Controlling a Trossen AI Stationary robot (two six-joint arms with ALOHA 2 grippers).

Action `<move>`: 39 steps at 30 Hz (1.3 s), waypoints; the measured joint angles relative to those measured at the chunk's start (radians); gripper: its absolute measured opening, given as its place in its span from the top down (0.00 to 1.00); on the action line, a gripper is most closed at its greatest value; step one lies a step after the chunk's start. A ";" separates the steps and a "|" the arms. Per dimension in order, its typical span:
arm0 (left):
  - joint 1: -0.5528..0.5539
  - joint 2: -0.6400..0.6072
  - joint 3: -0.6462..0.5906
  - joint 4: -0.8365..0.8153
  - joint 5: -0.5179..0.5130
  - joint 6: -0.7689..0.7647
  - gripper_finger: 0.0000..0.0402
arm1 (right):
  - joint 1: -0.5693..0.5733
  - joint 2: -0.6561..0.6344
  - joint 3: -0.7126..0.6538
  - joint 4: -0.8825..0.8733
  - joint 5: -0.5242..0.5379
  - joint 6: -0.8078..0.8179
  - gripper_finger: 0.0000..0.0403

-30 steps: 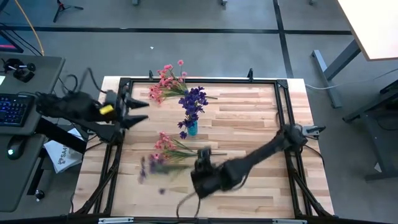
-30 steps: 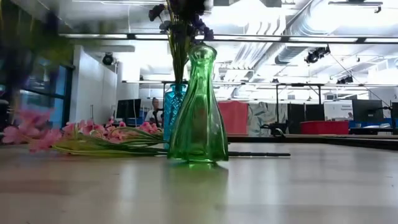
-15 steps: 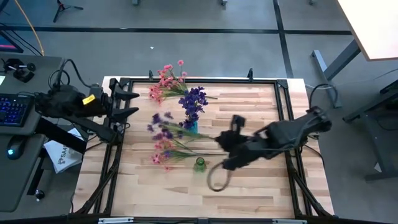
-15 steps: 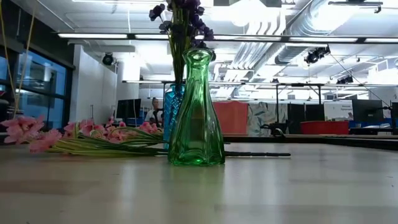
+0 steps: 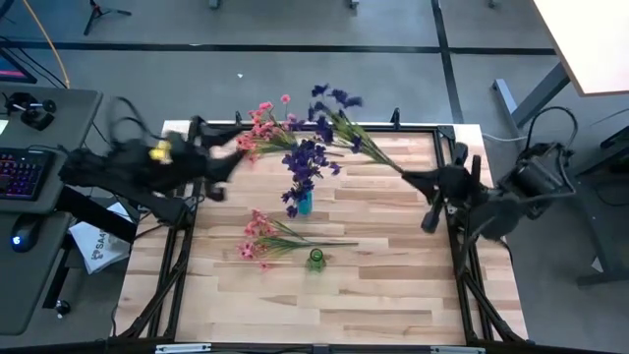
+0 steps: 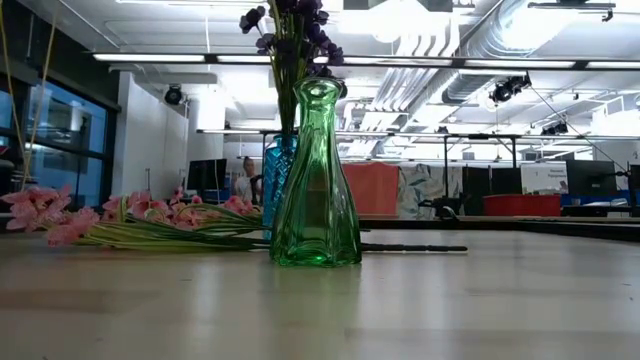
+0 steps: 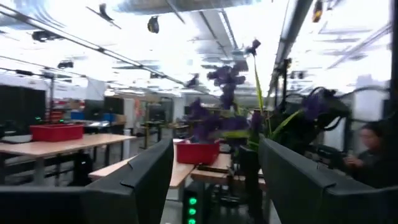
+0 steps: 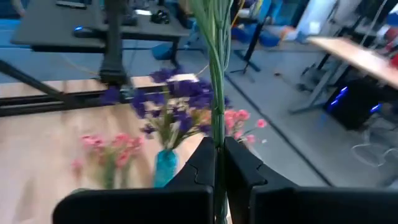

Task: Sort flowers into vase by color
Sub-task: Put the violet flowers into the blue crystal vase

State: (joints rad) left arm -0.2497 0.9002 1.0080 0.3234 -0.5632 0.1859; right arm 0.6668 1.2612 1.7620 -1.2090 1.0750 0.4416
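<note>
My right gripper (image 5: 411, 177) is at the table's right side, shut on a purple-blossomed sprig (image 5: 334, 103) whose blossoms hang in the air over the far edge. My left gripper (image 7: 214, 186) is open above the far left part of the table (image 5: 221, 157), touching nothing. A blue vase (image 5: 303, 203) holds purple flowers (image 5: 307, 157). The green vase (image 6: 318, 180) stands empty nearer the near edge. One pink bunch (image 5: 263, 236) lies flat beside the green vase. Another pink bunch (image 5: 260, 126) lies at the far edge. My right gripper pinches the purple sprig's thin green stem (image 8: 216, 124) near its lower end between the two fingers (image 8: 202, 162). It comes from the table's right, about level. The sprig is lifted clear and slants from the fingertips toward the far left, blossoms outermost.
Black frame rails (image 5: 447, 147) run around the wooden table top. A desk with a keyboard (image 5: 20, 172) stands off the left side. Bare wood (image 5: 393, 285) lies on the near right part of the table.
My right gripper has carried the purple sprig up from the table's near middle, toward the right and far side. The sprig has swung round, its blossoms moving from near left to over the far edge. My left gripper has shifted a little toward the right.
</note>
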 joint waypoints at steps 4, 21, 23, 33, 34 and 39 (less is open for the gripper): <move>0.051 0.176 0.003 0.148 0.003 -0.025 0.44 | -0.077 -0.137 -0.163 0.319 -0.090 -0.257 1.00; 0.186 0.658 0.582 0.009 0.515 -0.201 0.44 | -0.414 -0.152 -0.403 1.173 -0.772 -0.643 1.00; 0.187 0.674 0.612 -0.012 0.534 -0.181 0.44 | -0.426 -0.130 -0.402 1.203 -0.795 -0.642 1.00; 0.187 0.685 0.625 -0.014 0.552 -0.144 0.44 | -0.472 -0.039 -0.401 1.243 -0.797 -0.603 1.00; 0.187 0.685 0.625 -0.014 0.552 -0.132 0.44 | -0.478 -0.031 -0.401 1.242 -0.798 -0.594 1.00; 0.187 0.685 0.625 -0.014 0.552 -0.074 0.51 | -0.494 -0.021 -0.402 1.242 -0.800 -0.578 1.00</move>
State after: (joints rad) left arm -0.0631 1.5848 1.6329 0.3096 -0.0113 0.1116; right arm 0.1732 1.2400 1.3602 0.0326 0.2751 -0.1362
